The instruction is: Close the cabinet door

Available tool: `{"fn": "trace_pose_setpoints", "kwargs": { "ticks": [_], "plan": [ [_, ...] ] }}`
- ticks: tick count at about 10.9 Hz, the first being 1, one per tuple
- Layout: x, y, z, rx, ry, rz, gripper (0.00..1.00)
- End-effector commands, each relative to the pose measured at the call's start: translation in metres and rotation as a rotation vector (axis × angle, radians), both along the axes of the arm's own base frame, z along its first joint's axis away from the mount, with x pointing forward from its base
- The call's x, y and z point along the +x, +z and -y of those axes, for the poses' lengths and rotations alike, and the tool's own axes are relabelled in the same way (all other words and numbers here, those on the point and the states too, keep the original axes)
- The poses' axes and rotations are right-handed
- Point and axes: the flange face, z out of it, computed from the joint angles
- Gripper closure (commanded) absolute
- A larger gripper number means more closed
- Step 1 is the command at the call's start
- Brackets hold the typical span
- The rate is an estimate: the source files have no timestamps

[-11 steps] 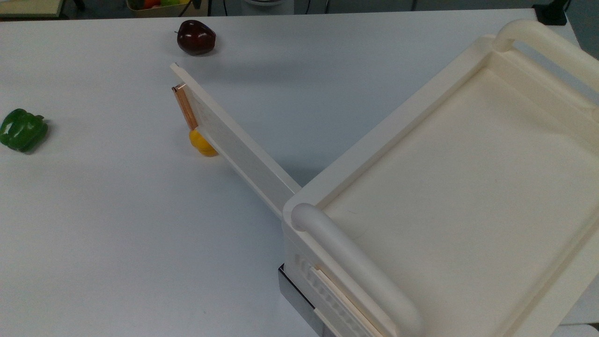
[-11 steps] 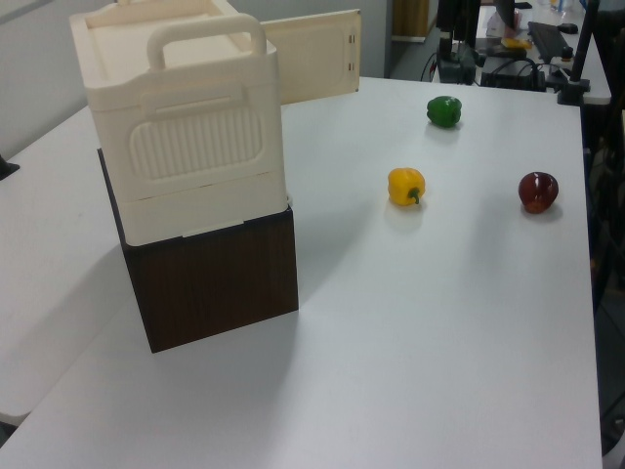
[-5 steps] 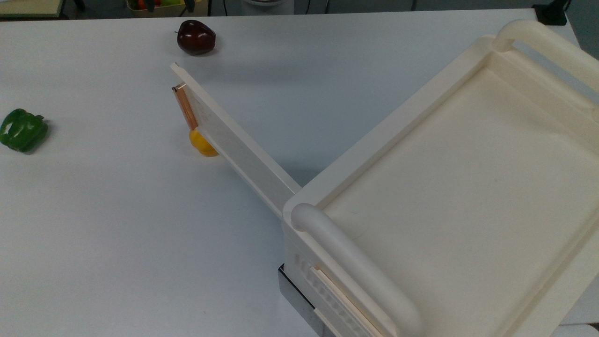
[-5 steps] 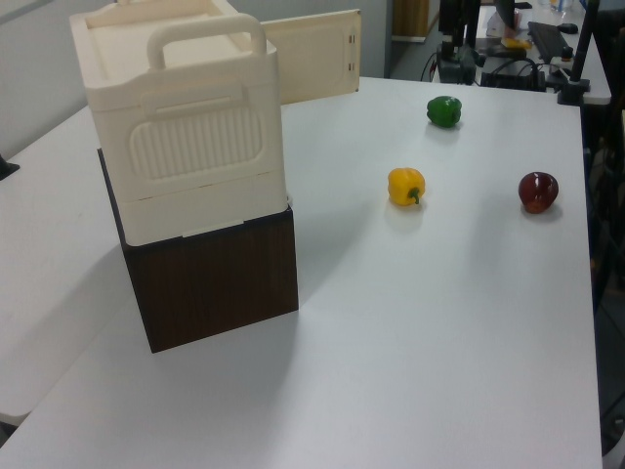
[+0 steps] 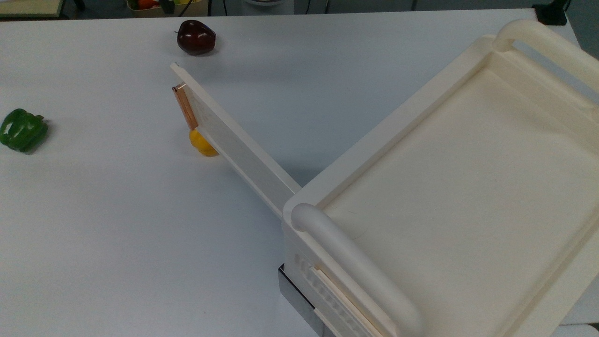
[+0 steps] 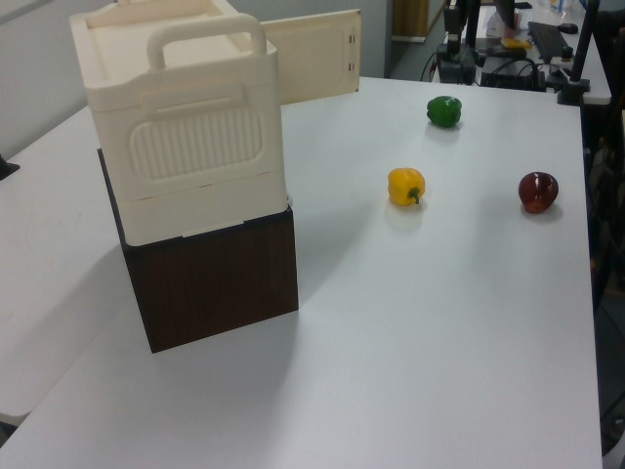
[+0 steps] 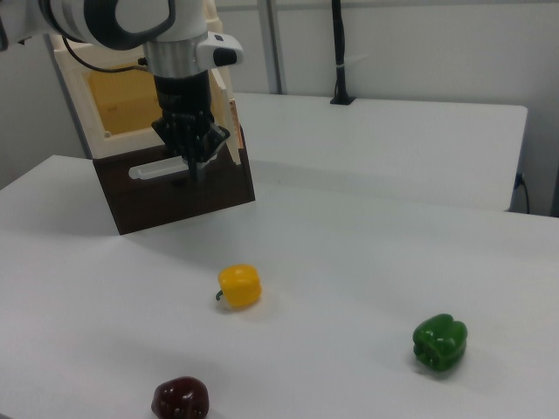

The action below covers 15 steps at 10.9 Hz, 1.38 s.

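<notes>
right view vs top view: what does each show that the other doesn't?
Right view: the robot's end effector hanging in front of the dark wooden base box, and the cabinet's open yellowish interior.

Top view: the cream cabinet's flat recessed top and its thick rounded cream tube handle.

Both: the open cream-white cabinet door with its copper-coloured bar handle, the yellow bell pepper, the green bell pepper and the dark red apple.

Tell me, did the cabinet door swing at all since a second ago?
No. In the top view the cabinet door sits open as before, its free edge above the yellow pepper.
</notes>
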Motion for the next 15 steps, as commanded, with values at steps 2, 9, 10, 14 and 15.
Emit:
{"fn": "trace_pose_setpoints", "kwargs": {
  "ticks": [2, 9, 10, 14, 15],
  "plan": [
    [0.012, 0.012, 0.009, 0.046, -0.161, 0.136, 1.00],
    [0.060, 0.025, 0.038, 0.256, -0.602, 0.474, 1.00],
    [0.066, 0.027, 0.039, 0.281, -0.640, 0.524, 1.00],
    [0.102, 0.009, 0.017, 0.369, -0.788, 0.657, 1.00],
    [0.108, 0.003, 0.004, 0.382, -0.796, 0.658, 1.00]
  ]
}}
